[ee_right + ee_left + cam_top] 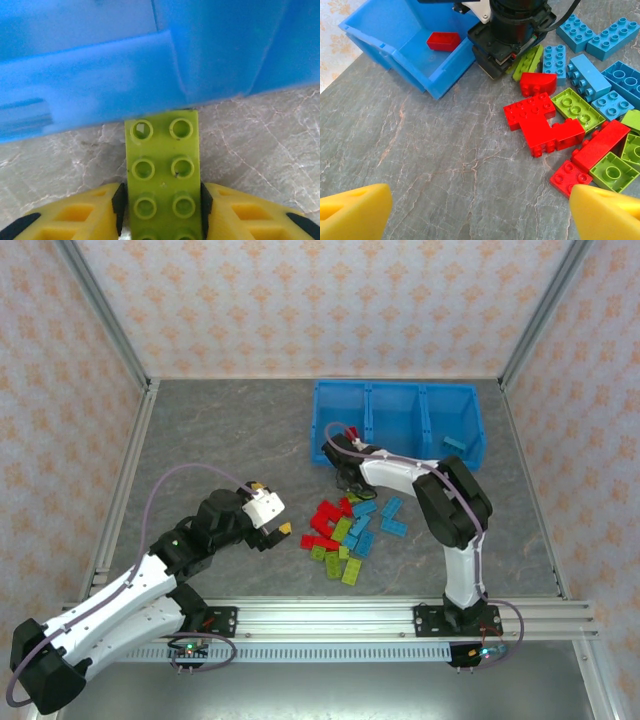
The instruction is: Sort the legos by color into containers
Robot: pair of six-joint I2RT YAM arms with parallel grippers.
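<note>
The right gripper is closing on a lime green brick. Its yellow fingers press on the two long sides, so the brick can't slip out. The brick is low down, just in front of the blue bins, and its far end almost touches the front wall. I can't tell if it rests on the table or is lifted a tiny bit. I think it will have to go up and over that wall to get inside.

The left bin has one red brick in it. The right bin has one light blue brick. The middle bin looks bare (so I guess green goes there).

The pile of legos lies on the table in front of the bins, with red, green and blue all mixed up. Most of the sorting is not done yet.

The left gripper waits in front of the bins too, farther from them than the pile. Its yellow fingers are spread wide and hold nothing. It points at the red bricks, maybe to grab one.
</note>
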